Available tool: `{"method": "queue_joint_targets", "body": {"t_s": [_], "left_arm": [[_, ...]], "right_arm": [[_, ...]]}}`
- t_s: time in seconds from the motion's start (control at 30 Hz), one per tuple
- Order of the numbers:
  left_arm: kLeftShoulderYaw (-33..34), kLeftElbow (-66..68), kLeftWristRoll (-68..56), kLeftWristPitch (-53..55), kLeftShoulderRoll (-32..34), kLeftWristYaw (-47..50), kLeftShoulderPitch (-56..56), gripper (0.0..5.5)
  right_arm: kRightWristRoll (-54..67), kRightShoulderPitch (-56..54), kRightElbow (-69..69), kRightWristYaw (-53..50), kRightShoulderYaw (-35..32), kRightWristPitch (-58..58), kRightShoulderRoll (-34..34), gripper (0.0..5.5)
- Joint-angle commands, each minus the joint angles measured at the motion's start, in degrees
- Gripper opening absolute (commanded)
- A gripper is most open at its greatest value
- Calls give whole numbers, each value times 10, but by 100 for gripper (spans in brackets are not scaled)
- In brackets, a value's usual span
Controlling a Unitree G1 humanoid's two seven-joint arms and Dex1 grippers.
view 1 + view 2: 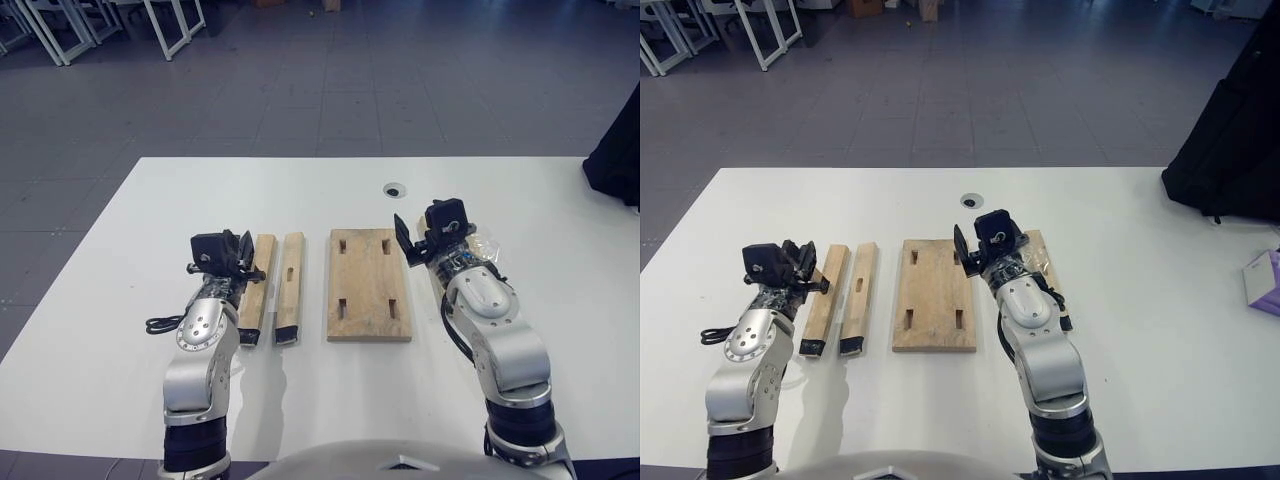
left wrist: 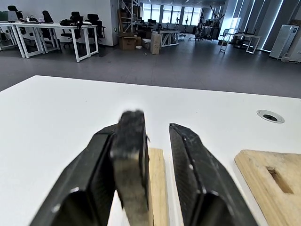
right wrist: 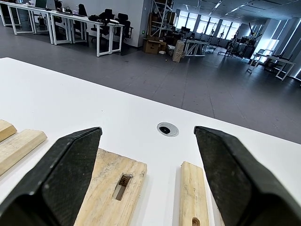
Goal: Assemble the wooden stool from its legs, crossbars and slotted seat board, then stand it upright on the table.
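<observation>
— Where were the parts?
— Low in the frame, left of centre, two pale square wooden legs with black-capped ends (image 1: 290,283) lay on the white desk (image 1: 100,300). Beside them lay the flat pale wooden seat board with four slots (image 1: 369,284).
— And the arms?
— The left end effector (image 2: 157,129) hung over the leftmost leg, released. The right end effector (image 3: 148,136) gaped empty at the board's upper right corner.
— Handling?
— Probably stiff, light, dry wood. Pinch a leg mid-length, across its narrow faces.

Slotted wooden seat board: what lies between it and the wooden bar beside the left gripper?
A second wooden bar, black at its near end; both eye views show it.
</observation>
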Motion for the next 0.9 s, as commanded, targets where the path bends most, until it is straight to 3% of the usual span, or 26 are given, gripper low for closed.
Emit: {"method": "queue_joint_targets", "body": {"t_s": [0.03, 0.3, 0.6, 0.77, 0.9], "left_arm": [[22, -25, -11, 45, 17, 12, -81, 236], [85, 88, -89, 130, 65, -12, -305, 257], [90, 139, -85, 181, 37, 10, -210, 257], [112, 118, -117, 147, 36, 3, -292, 257], [114, 26, -126, 171, 77, -1, -308, 318]], "right_arm": [[-7, -7, 1, -6, -3, 5, 2, 361], [-6, -5, 7, -14, -2, 0, 6, 361], [-5, -2, 11, -15, -5, -3, 7, 361], [-5, -6, 17, -15, -6, -6, 8, 361], [-5, -5, 15, -15, -6, -7, 7, 361]]}}
